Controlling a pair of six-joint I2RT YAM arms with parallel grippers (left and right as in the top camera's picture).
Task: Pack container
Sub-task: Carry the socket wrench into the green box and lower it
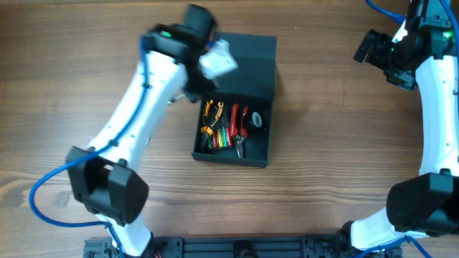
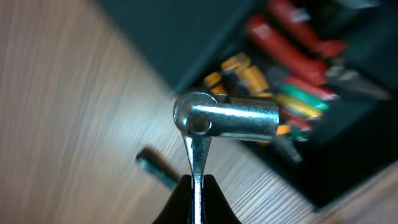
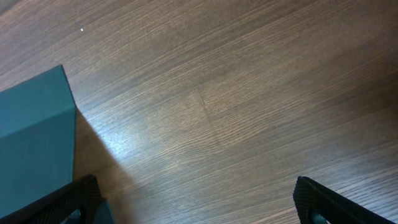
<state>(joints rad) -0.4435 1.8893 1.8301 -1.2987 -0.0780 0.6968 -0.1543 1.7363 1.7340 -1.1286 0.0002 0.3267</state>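
Container [image 1: 229, 156] sits open just beyond and beneath the left claw [image 2: 198, 186], which is clenched on the thin shank of a chrome socket wrench [image 2: 230, 118], and well apart from the right claw [image 3: 199, 208], whose fingers [image 3: 326, 202] are spread on nothing. It looks stiff, matte and grippy, weighted by pliers [image 1: 224, 127]; I'd take it by the lid's [image 1: 251, 54] free edge. Its rim under the wrench head needs clearing, with open surface [image 3: 249, 93] around the right claw.

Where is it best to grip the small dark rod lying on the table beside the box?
At its middle, from straight above, closing across its width: the dark rod lies flat on the table, apart from the container, both long sides free.
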